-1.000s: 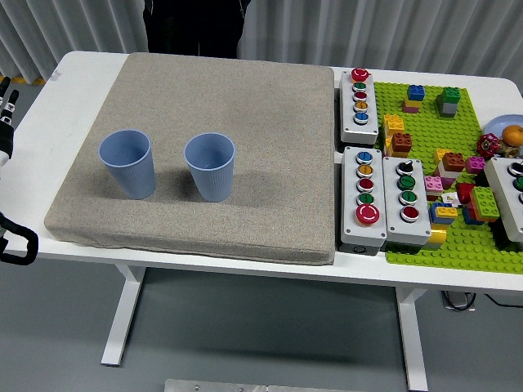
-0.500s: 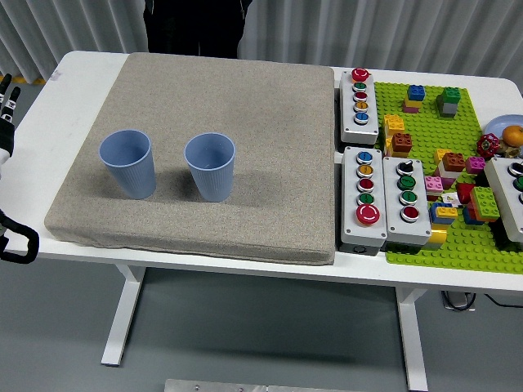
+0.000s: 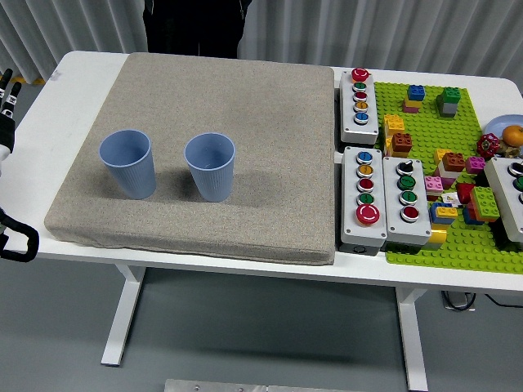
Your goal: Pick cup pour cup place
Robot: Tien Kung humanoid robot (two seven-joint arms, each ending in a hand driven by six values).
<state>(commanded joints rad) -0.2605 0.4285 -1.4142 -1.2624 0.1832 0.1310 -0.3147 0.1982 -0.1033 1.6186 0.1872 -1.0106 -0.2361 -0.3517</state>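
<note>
The left hand [image 3: 6, 98] sat at the table's left edge, mostly cut off, visible fingers straight, holding nothing. Both blue cups, the left cup [image 3: 127, 163] and right cup [image 3: 210, 167], stood upright, apart, near the mat's [image 3: 270, 122] front-left corner. This fitted either stage: unpoured, or poured and replaced. Their contents were unreadable.

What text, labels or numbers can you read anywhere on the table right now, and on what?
None can be read.
Button boxes: any labels by the coloured buttons are too small to make out.
Blue cups: plain, no print visible.
Grey mat: no markings.
Green baseplate and its bricks: no legible print.
</note>
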